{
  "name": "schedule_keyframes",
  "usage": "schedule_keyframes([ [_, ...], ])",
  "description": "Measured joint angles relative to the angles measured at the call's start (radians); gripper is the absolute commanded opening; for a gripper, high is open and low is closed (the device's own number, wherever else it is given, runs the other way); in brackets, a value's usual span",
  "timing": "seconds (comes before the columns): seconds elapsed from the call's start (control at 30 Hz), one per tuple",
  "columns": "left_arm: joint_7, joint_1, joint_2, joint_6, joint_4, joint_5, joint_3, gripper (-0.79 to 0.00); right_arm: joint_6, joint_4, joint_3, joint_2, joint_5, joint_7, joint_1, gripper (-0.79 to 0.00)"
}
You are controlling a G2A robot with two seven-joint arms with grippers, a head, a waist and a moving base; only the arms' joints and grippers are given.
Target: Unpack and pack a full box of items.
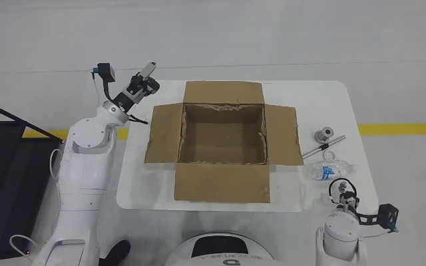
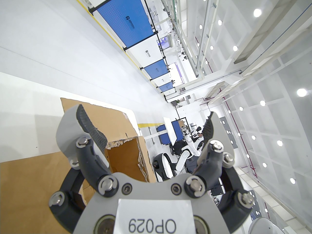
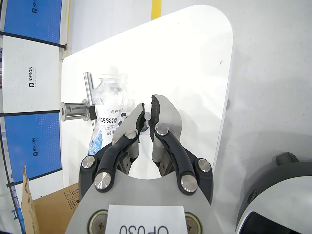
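**Box sitting open and empty; unpacked items lying beside the right gripper**

Box (image 1: 222,183) is resting at the middle of the white counter (image 1: 140,181) with all four flaps folded outward. Nothing is showing inside it, so I am judging the unpacking finished and the packing about to start.

The items are lying together on the counter to the right of the box. A clear bottle (image 1: 331,170) is lying on its side, its long axis running across the counter, roughly parallel to the near edge. Just beyond it are lying a small white ring (image 1: 329,155), a thin metal rod (image 1: 324,147) set at a slant, and a metal spool (image 1: 324,134).

The right gripper (image 3: 148,101) is hanging just on the near side of the bottle, fingers drawn almost together with only a slit between. A small silvery thing is showing through the slit; whether it is being pinched is not clear.

The left gripper (image 2: 146,112) is hanging raised over the far left corner, beyond the box, spread wide and empty, well apart from the items. The right arm is therefore the nearer one.
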Motion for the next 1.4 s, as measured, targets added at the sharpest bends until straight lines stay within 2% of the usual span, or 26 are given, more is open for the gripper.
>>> schedule_keyframes([
  [0.17,0.000,0.000,0.000,0.000,0.000,0.000,0.000,0.000,0.051,0.042,0.009,0.003,-0.007,-0.011,0.053,-0.785],
  [0.2,0.000,0.000,0.000,0.000,0.000,0.000,0.000,0.000,0.055,0.047,0.010,0.004,-0.008,-0.009,0.062,-0.736],
  [0.27,0.000,0.000,0.000,0.000,0.000,0.000,0.000,0.000,0.062,0.049,0.009,0.005,-0.012,-0.005,0.076,-0.727],
  [0.33,0.000,0.000,0.000,0.000,0.000,0.000,0.000,0.000,0.081,0.054,0.001,0.006,-0.030,-0.009,0.098,-0.665],
  [0.43,0.000,0.000,0.000,0.000,0.000,0.000,0.000,0.000,0.108,0.065,-0.014,0.008,-0.057,-0.013,0.136,-0.628],
  [0.57,0.000,0.000,0.000,0.000,0.000,0.000,0.000,0.000,0.131,0.095,-0.004,0.012,-0.067,-0.009,0.173,-0.616],
  [0.67,0.000,0.000,0.000,0.000,0.000,0.000,0.000,0.000,0.130,0.107,0.011,0.014,-0.059,0.003,0.182,-0.545],
  [0.83,0.000,0.000,0.000,0.000,0.000,0.000,0.000,0.000,0.101,0.065,0.040,0.013,-0.021,0.002,0.149,-0.369],
  [0.87,0.000,0.000,0.000,0.000,0.000,0.000,0.000,0.000,0.096,0.047,0.046,0.011,-0.010,-0.010,0.137,-0.203],
  [0.9,0.000,0.000,0.000,0.000,0.000,0.000,0.000,0.000,0.088,0.026,0.051,0.009,0.004,-0.021,0.123,-0.077],
  [0.93,0.000,0.000,0.000,0.000,0.000,0.000,0.000,0.000,0.072,-0.010,0.057,0.005,0.029,-0.033,0.098,0.000],
  [1.1,0.000,0.000,0.000,0.000,0.000,0.000,0.000,0.000,-0.070,-0.184,0.046,-0.010,0.132,-0.036,-0.023,0.000],
  [1.4,0.000,0.000,0.000,0.000,0.000,0.000,0.000,0.000,-0.051,-0.174,0.046,-0.010,0.130,-0.035,-0.017,0.000],
])
